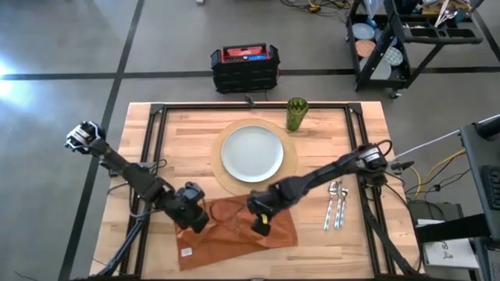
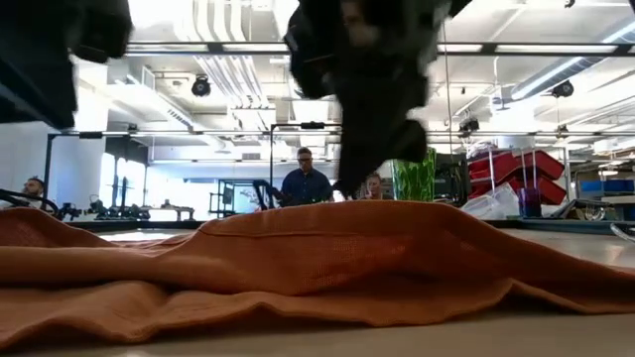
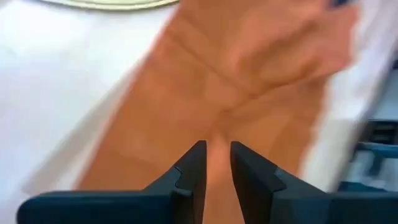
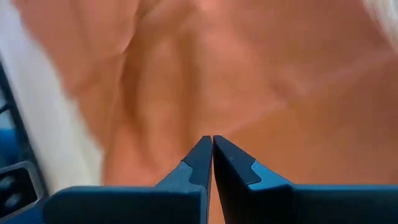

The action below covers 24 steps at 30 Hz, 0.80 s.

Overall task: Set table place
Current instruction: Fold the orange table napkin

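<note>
On desk [image 1: 156,133] front, orange napkin [image 1: 234,230] lying crumpled, below placemat [image 1: 291,168] and plate [image 1: 251,153]. My left jaws [image 1: 201,222] hanging over napkin's left edge, slightly apart. My right jaws [image 1: 260,225] pressing together over napkin middle. Green cup [image 1: 296,114] standing behind placemat. Fork, knife, spoon [image 1: 336,203] lying at right.

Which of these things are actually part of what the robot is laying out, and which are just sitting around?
Part of the job:
placemat
plate
orange napkin, under the left gripper and right gripper
cutlery
green cup

Just lying about:
black and red case on the floor
black cart
</note>
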Tool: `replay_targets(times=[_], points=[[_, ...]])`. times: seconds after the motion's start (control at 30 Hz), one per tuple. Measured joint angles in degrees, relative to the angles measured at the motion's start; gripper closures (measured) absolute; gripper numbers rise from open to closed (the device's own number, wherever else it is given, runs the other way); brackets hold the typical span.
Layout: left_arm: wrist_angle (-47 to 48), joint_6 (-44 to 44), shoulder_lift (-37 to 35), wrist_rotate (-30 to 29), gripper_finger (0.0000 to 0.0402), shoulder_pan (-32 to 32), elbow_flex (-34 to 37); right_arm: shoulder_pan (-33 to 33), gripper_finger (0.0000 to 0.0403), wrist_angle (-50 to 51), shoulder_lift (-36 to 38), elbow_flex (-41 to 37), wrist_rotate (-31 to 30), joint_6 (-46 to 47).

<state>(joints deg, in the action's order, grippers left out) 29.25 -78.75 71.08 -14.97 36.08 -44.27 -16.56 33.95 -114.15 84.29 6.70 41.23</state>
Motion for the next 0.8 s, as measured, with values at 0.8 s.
replay_targets(times=[0.8], points=[[37.5, -5.6, 34.5, 2.2, 0.0329, 6.9, -40.5, 7.4, 0.0403, -5.5, -1.7, -0.8, 5.8, -21.3]])
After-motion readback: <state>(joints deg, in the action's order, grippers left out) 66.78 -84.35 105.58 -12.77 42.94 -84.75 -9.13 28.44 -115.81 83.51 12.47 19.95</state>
